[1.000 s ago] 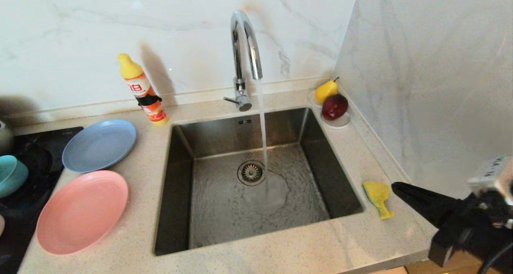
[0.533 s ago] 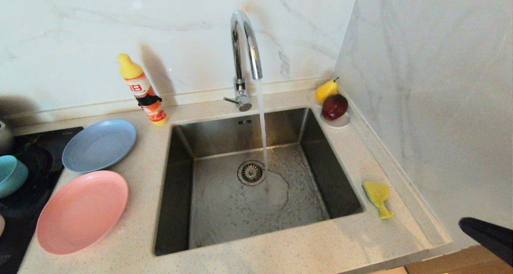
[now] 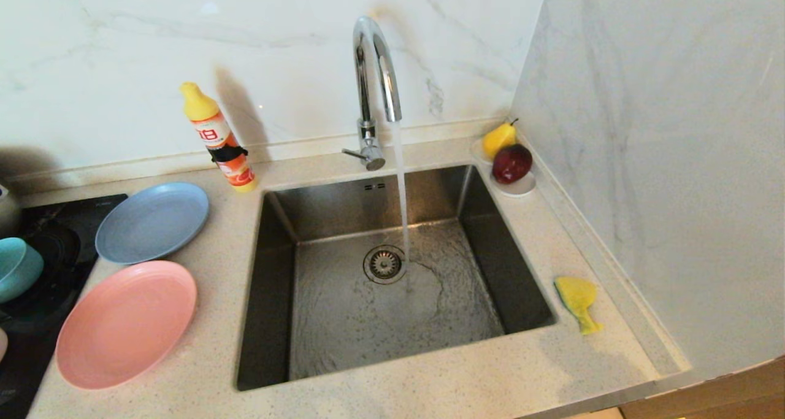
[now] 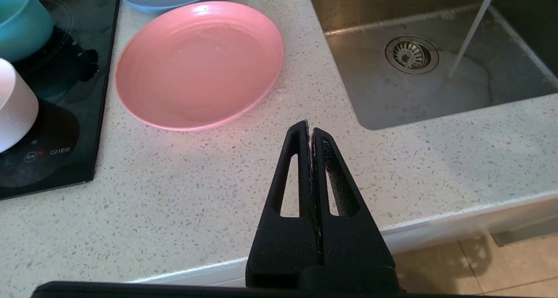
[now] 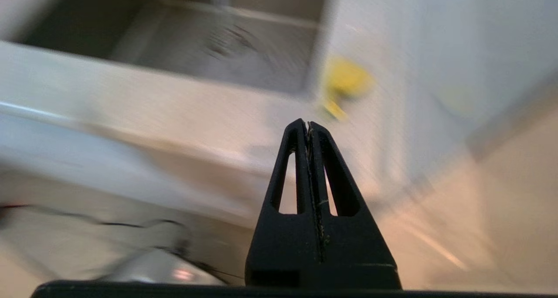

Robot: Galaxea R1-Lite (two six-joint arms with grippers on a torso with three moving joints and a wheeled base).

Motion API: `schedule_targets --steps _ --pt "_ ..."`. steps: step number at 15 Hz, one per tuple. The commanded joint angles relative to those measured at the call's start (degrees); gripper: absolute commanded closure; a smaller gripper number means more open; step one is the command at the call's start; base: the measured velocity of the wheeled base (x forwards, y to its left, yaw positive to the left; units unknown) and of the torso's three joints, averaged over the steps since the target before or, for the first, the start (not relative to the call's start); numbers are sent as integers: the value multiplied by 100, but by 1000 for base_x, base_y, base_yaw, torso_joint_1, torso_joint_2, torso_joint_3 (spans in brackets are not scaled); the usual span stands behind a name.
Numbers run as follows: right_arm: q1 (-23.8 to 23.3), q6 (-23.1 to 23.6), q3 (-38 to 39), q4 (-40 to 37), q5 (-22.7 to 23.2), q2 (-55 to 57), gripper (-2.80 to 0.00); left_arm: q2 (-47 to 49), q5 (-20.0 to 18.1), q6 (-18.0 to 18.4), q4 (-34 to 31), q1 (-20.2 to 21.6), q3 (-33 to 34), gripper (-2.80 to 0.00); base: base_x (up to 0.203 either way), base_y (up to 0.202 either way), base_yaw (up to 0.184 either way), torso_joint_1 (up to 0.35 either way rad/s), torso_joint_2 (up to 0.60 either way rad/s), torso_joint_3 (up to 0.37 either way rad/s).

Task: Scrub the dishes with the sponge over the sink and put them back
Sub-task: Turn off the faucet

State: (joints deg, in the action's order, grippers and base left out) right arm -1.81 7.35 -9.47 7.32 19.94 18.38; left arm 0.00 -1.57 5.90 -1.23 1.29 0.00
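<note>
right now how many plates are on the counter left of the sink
2: the grey-blue plate lies nearer the wall, the pink plate nearer the front edge, their rims touching. Both are empty; none appears hidden.

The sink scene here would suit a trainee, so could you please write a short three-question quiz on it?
1. True or false: water is running from the tall chrome gooseneck tap into the square stainless-steel sink.
2. Which lies nearest the small yellow sponge? A) salmon-pink plate B) sink rim C) grey-blue plate
3. Fill in: both the left gripper and right gripper have their jaws ____.

Key: 1 true; 2 B; 3 shut.
</note>
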Motion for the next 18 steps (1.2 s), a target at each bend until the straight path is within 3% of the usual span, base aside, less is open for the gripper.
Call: schedule_targets --steps 1,4,10,12,14,18 --pt "-36 267 671 138 -940 -474 0 9 -1 1 0 3 18 0 0 0 0 0 0 0" --pt "134 434 919 -126 -1576 -1340 0 9 -1 7 0 3 17 0 0 0 0 0 0 0" --pt "172 496 888 -612 -1748 -1838 0 9 -1 -1 0 3 18 0 0 0 0 0 0 0" --pt "172 303 921 -539 -1721 -1838 0 9 -1 -1 0 3 18 0 0 0 0 0 0 0" --pt "176 -291 932 -749 -1745 -1834 0 9 -1 -1 0 3 18 0 0 0 0 0 0 0" --pt "178 -388 947 -749 -1787 -1838 0 9 -1 -1 0 3 18 0 0 0 0 0 0 0"
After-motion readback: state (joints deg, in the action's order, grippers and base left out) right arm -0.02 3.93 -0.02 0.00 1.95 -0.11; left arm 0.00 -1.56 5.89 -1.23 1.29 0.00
